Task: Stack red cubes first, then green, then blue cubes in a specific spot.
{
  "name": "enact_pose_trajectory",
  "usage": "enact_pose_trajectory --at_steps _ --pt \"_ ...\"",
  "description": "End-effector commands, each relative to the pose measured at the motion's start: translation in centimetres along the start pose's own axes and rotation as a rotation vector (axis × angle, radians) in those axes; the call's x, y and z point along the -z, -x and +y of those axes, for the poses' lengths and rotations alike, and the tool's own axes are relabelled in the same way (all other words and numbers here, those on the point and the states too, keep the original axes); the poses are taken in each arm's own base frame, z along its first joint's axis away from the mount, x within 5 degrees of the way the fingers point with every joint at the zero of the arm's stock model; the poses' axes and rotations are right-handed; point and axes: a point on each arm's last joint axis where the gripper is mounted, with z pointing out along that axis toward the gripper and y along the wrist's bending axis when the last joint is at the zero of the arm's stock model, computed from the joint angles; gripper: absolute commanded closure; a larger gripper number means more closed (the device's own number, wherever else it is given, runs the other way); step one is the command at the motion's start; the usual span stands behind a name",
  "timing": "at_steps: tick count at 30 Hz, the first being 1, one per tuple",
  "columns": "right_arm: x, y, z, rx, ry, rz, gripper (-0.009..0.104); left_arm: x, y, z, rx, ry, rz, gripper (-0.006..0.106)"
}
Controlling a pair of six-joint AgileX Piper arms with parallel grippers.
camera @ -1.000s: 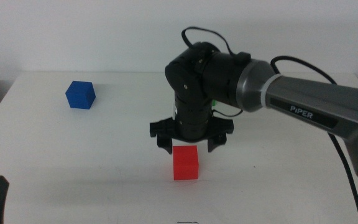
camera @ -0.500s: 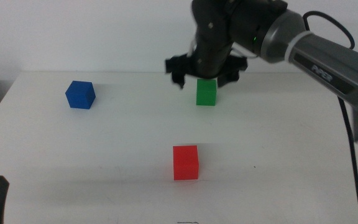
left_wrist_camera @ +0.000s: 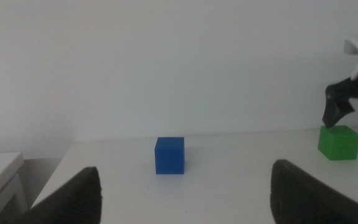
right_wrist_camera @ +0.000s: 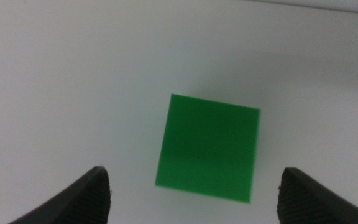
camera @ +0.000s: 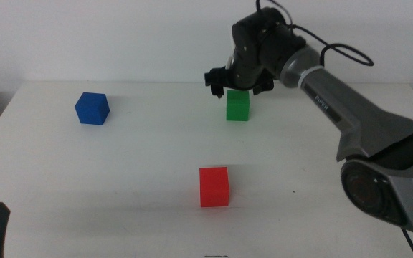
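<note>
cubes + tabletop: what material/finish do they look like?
Red cube, green cube and blue cube: likely plastic or painted wood or foam, matte; flat even colour, no glare, crisp edges. Table: smooth white surface, perhaps laminate, with soft shadows only. Right gripper, open, hovers above the green cube.

Middle view overlooks the table; both wrist views share the green cube (camera: 238,106), right closest.

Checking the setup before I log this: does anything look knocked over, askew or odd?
Nothing stands out. The red cube, green cube and blue cube sit flat and apart on the table. The right pincer hovers open over the green cube; the left pincer waits open.
</note>
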Motion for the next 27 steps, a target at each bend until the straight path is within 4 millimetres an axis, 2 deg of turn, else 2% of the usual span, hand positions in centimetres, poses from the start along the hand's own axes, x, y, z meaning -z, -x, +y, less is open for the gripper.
enact_pose_trajectory --at_steps 1,10,15,27 --pt "4.25 2.81 -0.69 -0.002 0.022 -0.165 0.001 0.22 1.02 0.02 0.022 0.000 -0.110 0.008" --pt "4.28 2.78 -0.64 -0.047 0.017 -0.167 0.001 0.22 1.02 0.02 0.022 0.000 -0.110 0.008" --pt "4.32 2.33 -0.35 -0.072 0.050 -0.112 0.001 0.22 1.02 0.02 0.022 0.000 -0.110 0.008" --pt "4.33 2.51 -0.67 -0.050 0.014 -0.133 0.001 0.22 1.02 0.02 0.022 0.000 -0.110 0.008"
